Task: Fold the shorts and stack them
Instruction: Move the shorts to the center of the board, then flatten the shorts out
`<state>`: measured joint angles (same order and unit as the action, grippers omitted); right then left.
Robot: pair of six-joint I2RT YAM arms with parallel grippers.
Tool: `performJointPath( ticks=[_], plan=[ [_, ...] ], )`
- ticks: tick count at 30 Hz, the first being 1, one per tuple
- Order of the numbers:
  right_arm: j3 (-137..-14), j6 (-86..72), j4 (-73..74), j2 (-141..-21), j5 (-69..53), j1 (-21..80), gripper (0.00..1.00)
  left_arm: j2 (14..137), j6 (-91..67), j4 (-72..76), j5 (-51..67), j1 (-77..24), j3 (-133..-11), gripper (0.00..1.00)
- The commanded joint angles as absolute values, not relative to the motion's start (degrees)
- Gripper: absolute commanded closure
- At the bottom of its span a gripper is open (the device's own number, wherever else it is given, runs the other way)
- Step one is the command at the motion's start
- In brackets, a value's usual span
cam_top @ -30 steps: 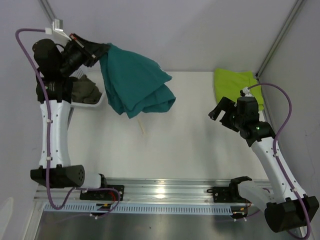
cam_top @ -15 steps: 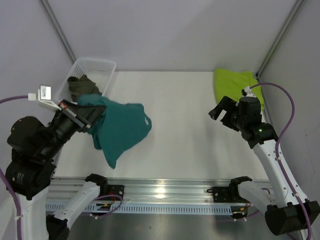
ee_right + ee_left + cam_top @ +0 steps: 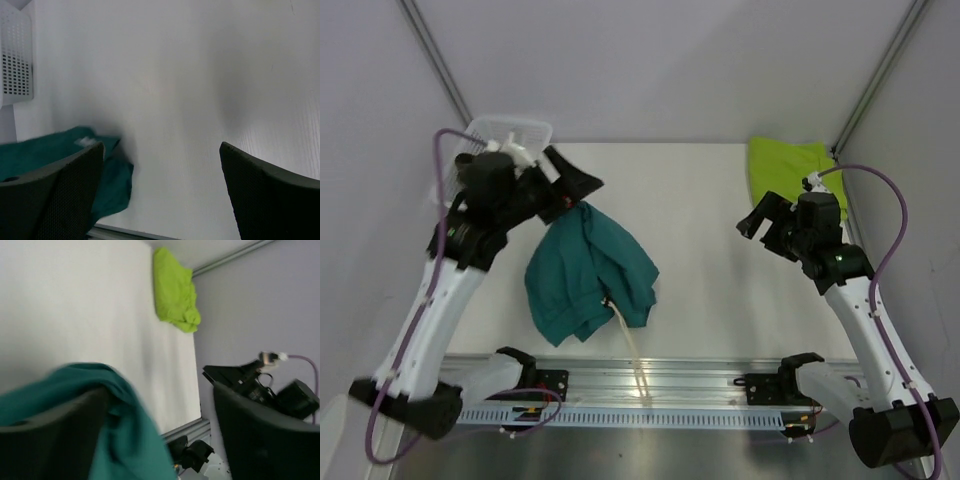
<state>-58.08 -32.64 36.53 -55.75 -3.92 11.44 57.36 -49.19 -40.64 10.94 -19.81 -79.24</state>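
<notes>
The teal shorts [image 3: 590, 270] are falling crumpled towards the desk [image 3: 700, 260], over its near left part. Their cream drawstring [image 3: 632, 350] is hanging in the air with them. The left gripper [image 3: 578, 185] is keeping its fingers apart just above the cloth. In the wrist view the cloth seems to be touching one finger, so it may be dragged along. The right gripper [image 3: 756, 218] is hovering spread and empty. The lime-green pair [image 3: 788, 168] is resting in the far right corner. The white basket [image 3: 515, 128] is mostly hidden behind the left arm, so I cannot tell its contents.

White arms [image 3: 445, 300], black joints, purple cables [image 3: 900, 220].
</notes>
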Motion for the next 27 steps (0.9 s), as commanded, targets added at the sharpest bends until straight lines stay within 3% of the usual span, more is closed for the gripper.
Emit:
performJointPath(
  ticks=[1,9,13,21,27],
  plan=[
    [-58.9,-32.7,34.4,-57.0,-5.6,11.1,0.00,70.1,-47.7,-39.9,14.7,-21.6,-85.6,0.01],
    [-58.8,-28.1,29.4,-58.4,-14.4,13.6,0.01,67.2,-42.6,-45.9,11.5,-19.1,-89.4,0.01],
    [-59.8,-24.0,28.8,-61.3,-11.7,23.1,0.00,63.6,-40.8,-51.1,10.6,-17.6,-87.8,0.01],
    [-62.6,-20.7,25.1,-72.5,-7.2,40.8,0.03,49.0,-38.2,-61.3,8.9,-14.2,-69.0,0.01],
    [-66.7,-19.4,23.2,-79.0,-6.3,46.0,0.04,39.0,-47.7,-60.9,14.6,-12.1,-48.1,0.01]
  ],
)
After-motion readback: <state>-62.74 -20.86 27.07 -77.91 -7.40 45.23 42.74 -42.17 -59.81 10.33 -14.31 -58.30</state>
